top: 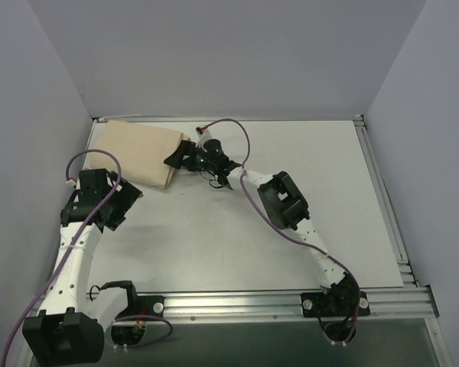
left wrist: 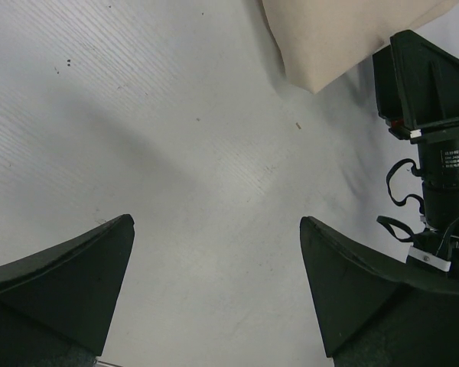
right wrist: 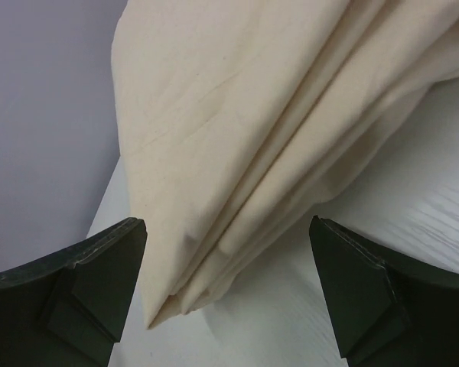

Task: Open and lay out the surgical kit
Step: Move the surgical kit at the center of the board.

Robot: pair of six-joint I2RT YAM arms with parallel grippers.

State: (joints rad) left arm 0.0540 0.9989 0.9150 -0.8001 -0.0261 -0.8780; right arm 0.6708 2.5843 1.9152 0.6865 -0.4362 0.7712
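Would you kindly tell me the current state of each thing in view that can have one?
cloth wrap: folded shut, lying flat at the far left of the table; its contents are hidden.
right gripper: open, jaws at the wrap's layered edge, not closed on it.
left gripper: open, holding nothing, over bare table beside the wrap's near corner.

White table [top: 291,229] – folded beige cloth wrap [top: 138,153] on it
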